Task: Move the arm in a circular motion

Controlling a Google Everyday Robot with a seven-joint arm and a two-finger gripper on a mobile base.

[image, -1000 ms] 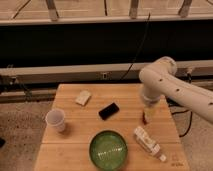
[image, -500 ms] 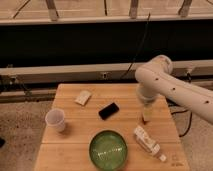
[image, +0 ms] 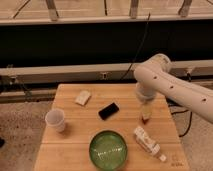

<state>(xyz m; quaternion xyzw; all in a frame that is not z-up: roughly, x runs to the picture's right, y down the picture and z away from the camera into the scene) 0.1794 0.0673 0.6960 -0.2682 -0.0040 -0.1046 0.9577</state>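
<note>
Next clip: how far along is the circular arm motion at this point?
Done: nothing checkable; a circle leaves no mark on the table. In hand: the arm reaches over it, gripper hanging near the black phone and the lying bottle, barely shifted from a second ago. Left: how much of the loop remains cannot be told.

Wooden table (image: 70, 150) holds cup (image: 55, 120), sponge (image: 83, 98), phone (image: 109, 111), green bowl (image: 108, 149), and a bottle (image: 147, 142) near the pincer (image: 146, 118).
</note>
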